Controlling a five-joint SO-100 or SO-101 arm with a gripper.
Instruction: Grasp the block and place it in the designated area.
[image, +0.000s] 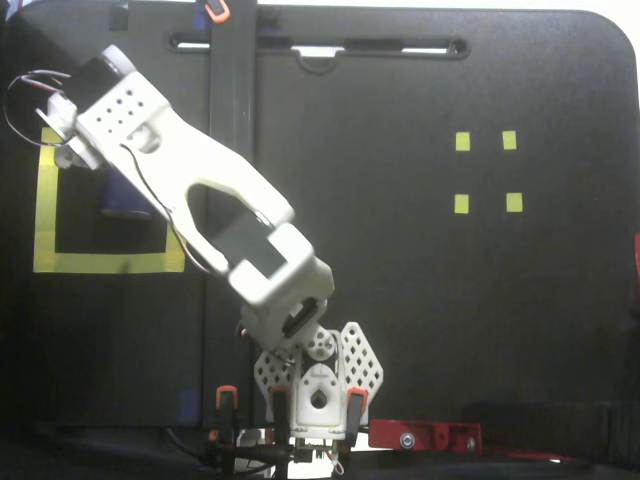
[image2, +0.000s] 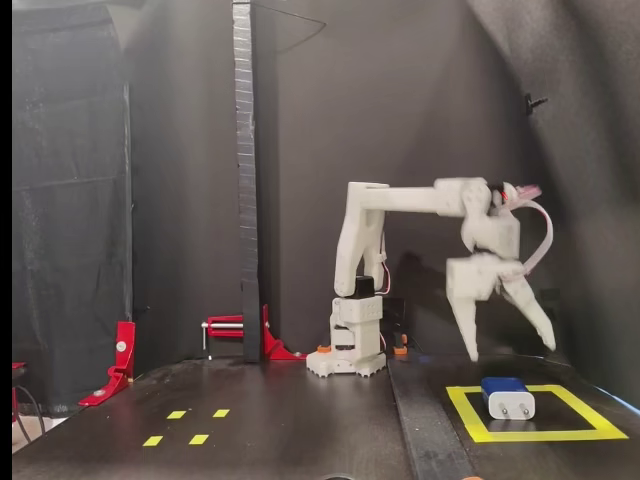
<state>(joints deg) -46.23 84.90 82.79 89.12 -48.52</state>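
Your block sits free inside the designated area, with the gripper raised above it.

In the side-on fixed view your gripper (image2: 513, 352) hangs with its fingers spread wide, holding nothing, and clear air separates its tips from the block (image2: 508, 398) below. The block rests on the tabletop (image2: 300, 430) inside the designated area (image2: 470, 418), apart from the tape. In the top-down fixed view the arm (image: 190, 200) reaches toward the tabletop's upper left corner and covers most of the block (image: 125, 195); the yellow square (image: 100, 262) lies by the left edge.
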